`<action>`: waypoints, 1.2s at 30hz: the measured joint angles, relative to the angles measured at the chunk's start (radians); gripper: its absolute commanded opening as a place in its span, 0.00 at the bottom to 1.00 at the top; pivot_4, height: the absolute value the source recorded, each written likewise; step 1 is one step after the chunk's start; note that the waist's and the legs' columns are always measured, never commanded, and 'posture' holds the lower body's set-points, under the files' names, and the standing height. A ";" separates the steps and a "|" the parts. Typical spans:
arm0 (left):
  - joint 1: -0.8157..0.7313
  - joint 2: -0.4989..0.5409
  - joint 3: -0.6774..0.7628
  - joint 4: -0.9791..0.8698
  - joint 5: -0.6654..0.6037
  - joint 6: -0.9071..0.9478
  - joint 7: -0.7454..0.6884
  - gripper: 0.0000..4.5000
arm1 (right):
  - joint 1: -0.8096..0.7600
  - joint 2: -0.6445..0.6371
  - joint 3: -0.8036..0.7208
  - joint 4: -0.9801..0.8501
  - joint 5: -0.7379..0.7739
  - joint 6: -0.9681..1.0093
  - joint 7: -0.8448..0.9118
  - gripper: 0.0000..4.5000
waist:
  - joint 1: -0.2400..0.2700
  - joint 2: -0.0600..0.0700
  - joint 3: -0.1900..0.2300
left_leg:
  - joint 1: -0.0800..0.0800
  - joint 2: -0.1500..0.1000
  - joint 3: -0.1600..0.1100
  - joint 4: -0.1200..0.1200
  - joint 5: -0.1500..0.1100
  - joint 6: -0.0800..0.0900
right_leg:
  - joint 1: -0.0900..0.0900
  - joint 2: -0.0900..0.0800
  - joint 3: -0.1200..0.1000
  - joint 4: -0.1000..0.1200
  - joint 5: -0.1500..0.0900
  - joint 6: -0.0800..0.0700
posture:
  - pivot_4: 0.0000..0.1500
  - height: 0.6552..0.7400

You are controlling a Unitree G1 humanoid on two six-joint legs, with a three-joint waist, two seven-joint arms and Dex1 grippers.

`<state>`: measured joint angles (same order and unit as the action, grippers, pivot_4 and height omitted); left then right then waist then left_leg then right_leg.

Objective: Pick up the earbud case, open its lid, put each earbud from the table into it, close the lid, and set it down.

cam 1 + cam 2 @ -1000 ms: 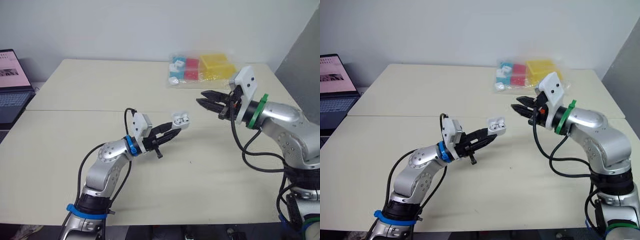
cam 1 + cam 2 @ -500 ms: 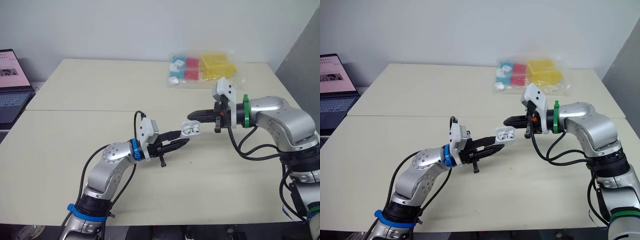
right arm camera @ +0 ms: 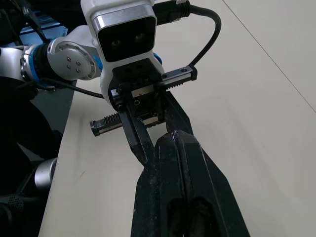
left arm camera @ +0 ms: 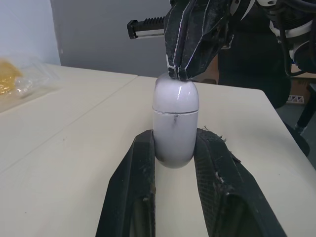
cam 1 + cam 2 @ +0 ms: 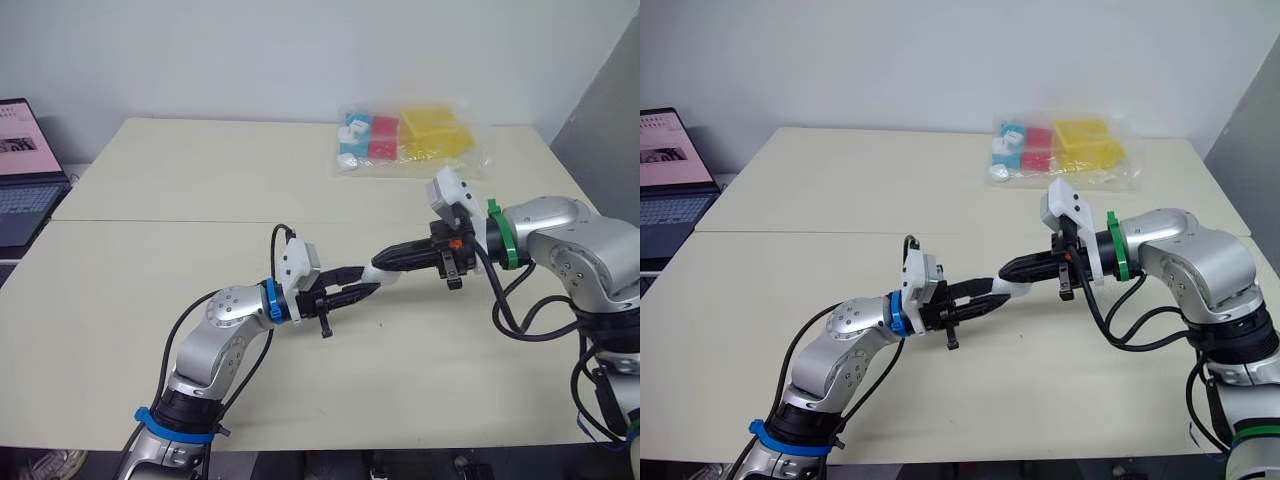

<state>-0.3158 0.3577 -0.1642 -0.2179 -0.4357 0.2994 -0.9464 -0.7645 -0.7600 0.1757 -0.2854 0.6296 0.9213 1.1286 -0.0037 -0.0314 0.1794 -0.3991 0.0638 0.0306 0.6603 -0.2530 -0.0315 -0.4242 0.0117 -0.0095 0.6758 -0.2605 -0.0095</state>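
Well, glossy capsule-shaped earbud case (image 4: 175, 123)

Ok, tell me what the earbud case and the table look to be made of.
Earbud case: likely hard plastic, white and glossy; it carries soft highlights and a fine seam between lid and body.
Table: probably laminate board, cream and matte; the colour is even, without glare, and a straight joint runs across it.
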 measured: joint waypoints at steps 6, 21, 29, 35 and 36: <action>0.008 -0.003 -0.004 0.003 0.006 0.003 0.008 0.16 | 0.033 -0.003 -0.011 -0.022 0.006 0.010 -0.027 0.00 | 0.000 0.000 0.000 | 0.000 0.000 0.000 0.000 0.000 0.000 | 0.000 0.000 0.000 0.000 0.000 0.000 | 1.00 1.00; -0.002 0.033 0.031 -0.004 -0.138 0.386 0.112 0.16 | 0.233 -0.171 -0.016 -0.143 -0.111 -0.132 -0.039 0.00 | 0.001 0.000 0.000 | 0.000 0.000 0.000 0.000 0.000 0.000 | 0.000 0.000 0.000 -0.001 0.000 0.000 | 1.00 1.00; -0.106 -0.099 0.060 0.115 -0.231 0.725 0.296 0.16 | 0.408 -0.228 -0.041 -0.227 -0.191 -0.220 -0.074 0.00 | 0.002 -0.001 0.001 | 0.001 -0.001 -0.002 0.001 0.000 0.000 | 0.002 0.000 -0.001 0.000 0.000 0.001 | 1.00 1.00; -0.139 -0.142 0.073 0.200 -0.232 0.810 0.348 0.16 | 0.471 -0.229 -0.041 -0.253 -0.237 -0.254 -0.108 0.00 | -0.004 -0.001 0.001 | 0.002 -0.001 -0.002 0.001 0.000 0.000 | 0.002 0.001 -0.001 0.001 0.000 0.001 | 1.00 1.00; -0.143 -0.141 0.073 0.209 -0.232 0.814 0.348 0.16 | 0.476 -0.228 -0.041 -0.257 -0.241 -0.257 -0.110 0.00 | -0.004 -0.001 0.001 | 0.002 -0.001 -0.002 0.001 0.000 0.000 | 0.002 0.001 -0.001 0.001 0.000 0.001 | 1.00 1.00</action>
<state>-0.4588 0.2162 -0.0912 -0.0085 -0.6674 1.1130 -0.5986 -0.2884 -0.9882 0.1348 -0.5427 0.3882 0.6642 1.0189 -0.0077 -0.0320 0.1799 -0.3974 0.0632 0.0282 0.6613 -0.2529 -0.0319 -0.4225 0.0123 -0.0106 0.6772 -0.2606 -0.0090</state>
